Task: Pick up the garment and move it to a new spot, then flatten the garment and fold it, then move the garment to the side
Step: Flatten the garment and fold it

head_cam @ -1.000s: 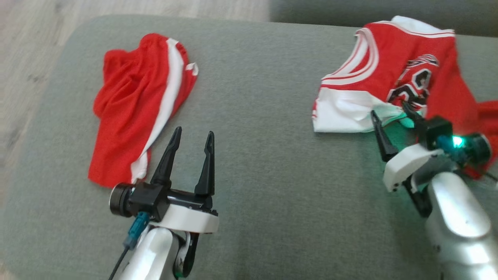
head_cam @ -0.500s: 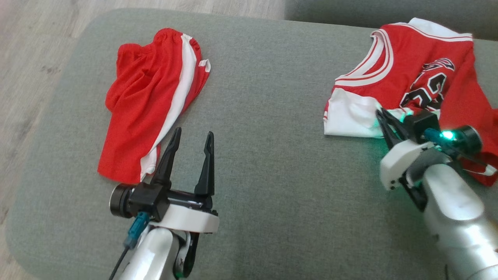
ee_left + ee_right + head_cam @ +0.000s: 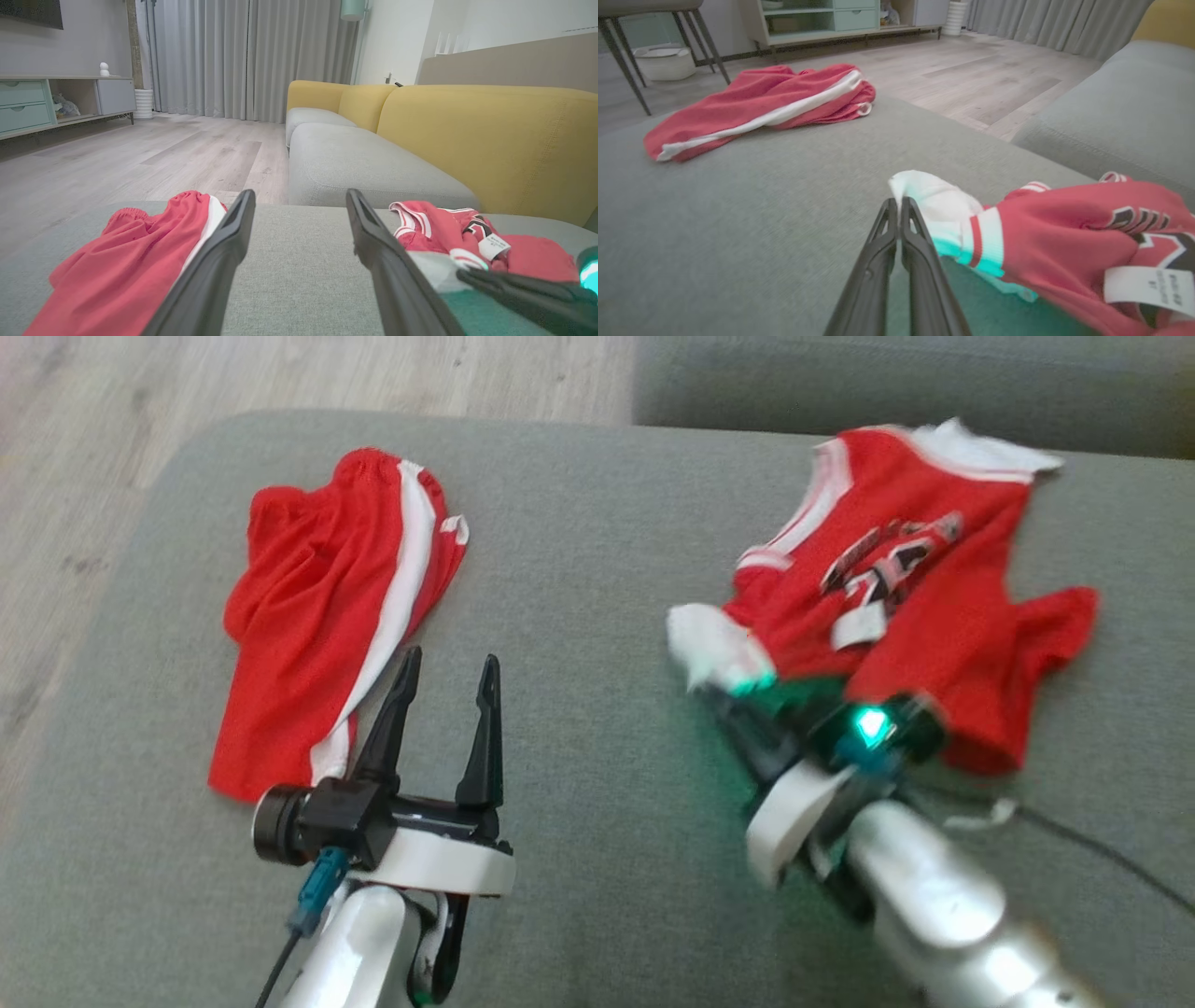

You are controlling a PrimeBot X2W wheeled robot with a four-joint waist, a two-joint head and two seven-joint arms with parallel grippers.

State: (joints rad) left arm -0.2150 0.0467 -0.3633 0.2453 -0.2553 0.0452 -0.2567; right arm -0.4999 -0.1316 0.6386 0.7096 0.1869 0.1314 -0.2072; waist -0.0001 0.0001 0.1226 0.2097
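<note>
- Scene: grey cushion (image 3: 597, 541) carrying two red garments, both arms over its near edge.
- Task garment is the jersey (image 3: 934, 625), red with white trim and black lettering. It lies crumpled on the right half of the cushion, close to the far edge. One red flap sticks out toward the right edge.
- White corner (image 3: 924, 193) of the jersey is bunched up and points toward the cushion's middle.
- Right gripper (image 3: 897, 201): fingers pressed together, tips right at that white corner, cloth looks pinched between them. Head view is blurred here, so the grip is read from the right wrist view.
- Green light (image 3: 870, 723) on the right wrist glows and tints the white cloth and the cushion beneath it green.
- White label (image 3: 1148, 284) lies face up on the jersey beside the lettering. Print too small to read.
- Left gripper (image 3: 450, 655): fingers apart, nothing between them, over the near-left part of the cushion, pointing at the far edge. Left fingertip is just beside the shorts' hem; cannot tell if it touches.
- Shorts (image 3: 317, 616): red with a white side stripe, rumpled, lying along the left edge with the waistband toward the far left corner. Well apart from the jersey, bare cushion between.
- Past the far edge: wood floor (image 3: 280, 373) and a second grey seat (image 3: 887, 383).
- Left wrist view adds a yellow sofa back (image 3: 490, 140), grey curtains (image 3: 224, 56) and a cabinet (image 3: 28, 105) with pale green drawers.
</note>
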